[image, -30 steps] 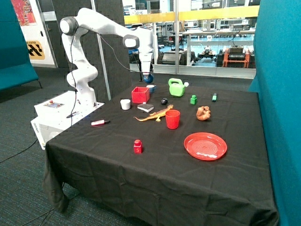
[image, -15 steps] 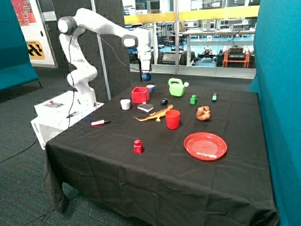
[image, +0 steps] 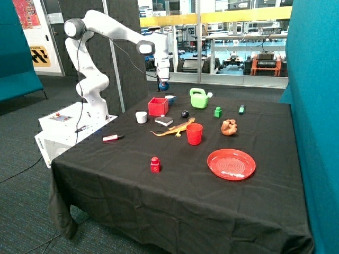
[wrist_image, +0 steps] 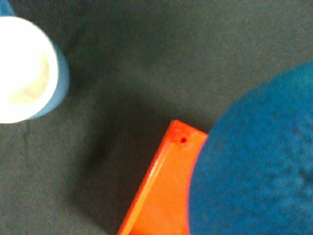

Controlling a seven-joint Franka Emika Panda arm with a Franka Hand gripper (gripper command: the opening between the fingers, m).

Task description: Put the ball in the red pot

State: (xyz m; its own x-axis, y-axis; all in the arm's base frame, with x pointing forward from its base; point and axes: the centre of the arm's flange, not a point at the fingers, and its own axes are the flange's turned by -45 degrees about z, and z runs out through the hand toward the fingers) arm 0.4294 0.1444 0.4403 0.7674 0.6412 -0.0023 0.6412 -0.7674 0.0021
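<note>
The dark blue ball (image: 164, 85) hangs in the air under my gripper (image: 163, 82), which is shut on it. It is above the table's far edge, a little behind and above the red pot (image: 158, 106), a square open box on the black cloth. In the wrist view the ball (wrist_image: 254, 161) fills one side, and a corner of the red pot (wrist_image: 161, 191) shows beneath it. My fingers are hidden there.
A blue cup with a white inside (wrist_image: 24, 68) stands just beside the pot. Around it are a white cup (image: 141, 117), a green watering can (image: 199, 98), a small black object (image: 184, 114), a toy lizard (image: 175, 127), a red cup (image: 194, 133) and a red plate (image: 231, 164).
My gripper has carried the ball sideways, toward the space over the red pot. Nothing on the table has moved.
</note>
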